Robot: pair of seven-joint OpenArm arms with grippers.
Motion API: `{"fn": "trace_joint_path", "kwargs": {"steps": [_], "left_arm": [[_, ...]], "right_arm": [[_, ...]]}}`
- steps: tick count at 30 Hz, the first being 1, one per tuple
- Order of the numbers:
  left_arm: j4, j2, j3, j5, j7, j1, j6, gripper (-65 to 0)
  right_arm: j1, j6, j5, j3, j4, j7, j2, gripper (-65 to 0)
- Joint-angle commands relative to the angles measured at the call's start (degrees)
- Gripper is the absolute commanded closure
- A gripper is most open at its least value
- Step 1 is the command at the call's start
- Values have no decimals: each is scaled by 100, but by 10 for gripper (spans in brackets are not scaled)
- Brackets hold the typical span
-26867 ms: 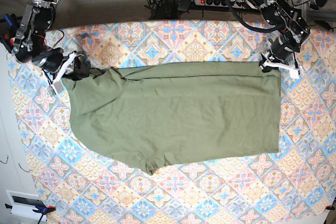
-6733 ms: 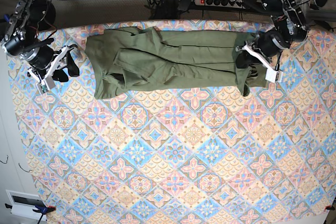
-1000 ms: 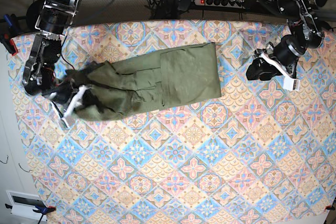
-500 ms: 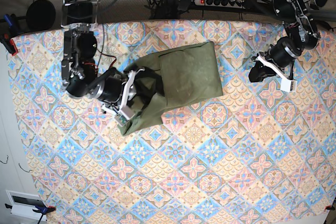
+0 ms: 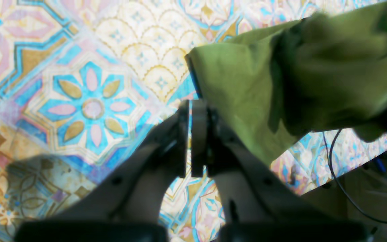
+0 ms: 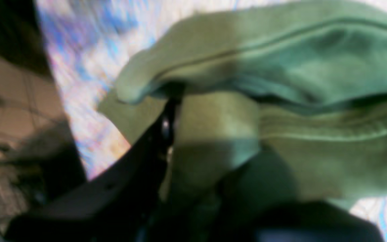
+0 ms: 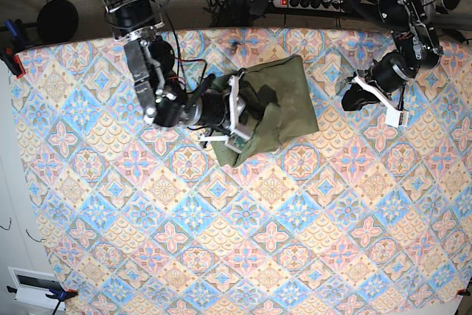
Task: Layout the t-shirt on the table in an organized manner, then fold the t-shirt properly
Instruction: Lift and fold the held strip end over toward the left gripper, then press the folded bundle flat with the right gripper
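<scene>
- The olive t-shirt lies bunched in a rough folded heap on the table, towards its far edge, near the middle.
- The right gripper sits at the shirt's left side, its fingers clenched on a fold of the green cloth; the wrist view shows fabric draped over one finger.
- The left gripper hovers to the right of the shirt, apart from it.
- Its fingers are pressed together, holding nothing, above bare patterned tablecloth just beside the shirt's edge.
</scene>
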Motion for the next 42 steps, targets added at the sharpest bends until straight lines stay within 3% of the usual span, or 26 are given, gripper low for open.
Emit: {"fn": "trace_joint_path", "kwargs": {"steps": [1, 7, 15, 17, 21, 31, 42], "left_arm": [[117, -60, -15, -127, -84, -41, -39, 0], [117, -60, -15, -127, -84, -32, -39, 0], [117, -60, -15, -127, -84, -41, -39, 0], [117, -69, -15, -127, -84, -41, -39, 0], [117, -69, -15, -136, -84, -41, -39, 0], [117, -69, -15, -136, -84, -6, -48, 0], [117, -69, -24, -136, -84, -6, -48, 0]], "right_arm": [[116, 19, -109, -94, 116, 219, -5, -60], [89, 19, -1234, -613, 195, 500, -5, -199], [98, 19, -2175, -1334, 564, 966, -40, -212], [133, 19, -2333, -1448, 538, 1028, -295, -213], [133, 19, -2447, -1501, 450, 1037, -708, -214], [388, 19, -2447, -965, 72, 1415, -717, -210], [415, 19, -2447, -1008, 19, 1423, -726, -208]]}}
